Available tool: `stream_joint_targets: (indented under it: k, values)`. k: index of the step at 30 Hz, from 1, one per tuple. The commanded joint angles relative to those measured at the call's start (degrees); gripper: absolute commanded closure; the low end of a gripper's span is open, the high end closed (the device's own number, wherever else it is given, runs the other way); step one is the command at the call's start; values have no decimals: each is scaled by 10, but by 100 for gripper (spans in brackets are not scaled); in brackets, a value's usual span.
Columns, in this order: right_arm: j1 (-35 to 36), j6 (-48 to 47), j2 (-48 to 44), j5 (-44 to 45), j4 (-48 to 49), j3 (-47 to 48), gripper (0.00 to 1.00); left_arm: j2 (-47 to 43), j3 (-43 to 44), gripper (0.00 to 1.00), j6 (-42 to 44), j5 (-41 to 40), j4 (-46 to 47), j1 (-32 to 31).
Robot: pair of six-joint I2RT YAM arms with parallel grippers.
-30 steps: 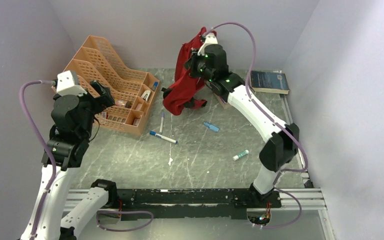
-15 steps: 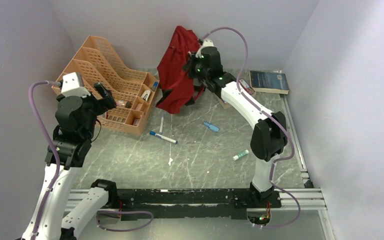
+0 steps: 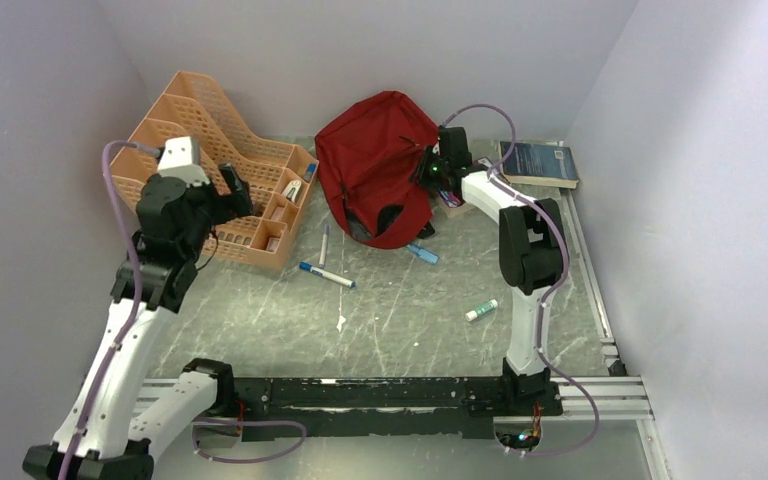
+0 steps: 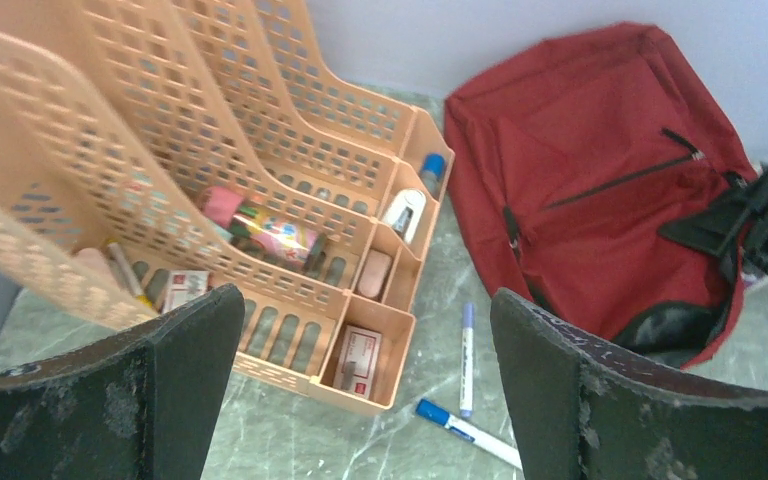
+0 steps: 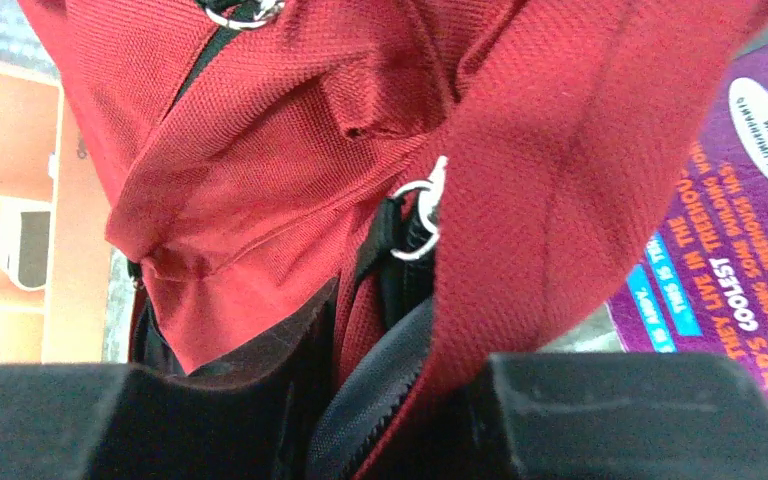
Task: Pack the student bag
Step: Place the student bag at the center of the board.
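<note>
The student bag (image 3: 375,160) is dark red and lies slumped on the table at the back centre, its black zipper opening facing front. My right gripper (image 3: 434,174) is at the bag's right edge. In the right wrist view it (image 5: 400,400) is opening around the bag's red fabric and black zipper edge (image 5: 260,170). My left gripper (image 3: 236,190) is open and empty above the front of the orange organizer. In the left wrist view its fingers (image 4: 365,335) frame the organizer's corner and two markers, with the bag (image 4: 600,200) at the right.
An orange mesh organizer (image 3: 215,140) with small stationery stands back left. Two markers (image 3: 326,275) (image 3: 323,243), a blue item (image 3: 422,253) and a glue stick (image 3: 481,310) lie on the table. A blue book (image 3: 538,163) lies back right. A purple book (image 5: 740,260) lies beside the bag.
My right arm has lowered the bag from hanging in the air to lying on the table, and is letting go of it. My left arm has moved right and down towards the organizer's front.
</note>
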Motion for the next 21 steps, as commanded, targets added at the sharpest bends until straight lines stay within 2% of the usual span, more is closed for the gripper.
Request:
stream_joint_targets:
  k: [1, 4, 7, 10, 12, 14, 18, 21]
  values:
    - [13, -15, 36, -71, -34, 46, 67, 49, 9, 2, 40, 128, 29, 6]
    - [14, -29, 58, -103, -57, 75, 62, 81, 9, 2, 48, 181, 38, 5]
    - [14, -33, 44, -84, -64, 66, 55, 109, 5, 2, 52, 220, 62, -1]
    - [13, -30, 4, -29, -68, 38, 40, 150, 18, 2, 54, 225, 74, -16]
    - [13, -26, -27, 7, -68, 16, 23, 181, 39, 2, 64, 211, 75, -39]
    - [13, -18, -61, 46, -68, -9, 12, 216, 68, 2, 73, 183, 67, -65]
    - [11, -1, -141, 126, -49, -63, 6, 279, 122, 4, 43, 113, 56, -119]
    - [9, 8, -180, 169, -41, -86, 3, 299, 117, 5, -8, 119, 115, -140]
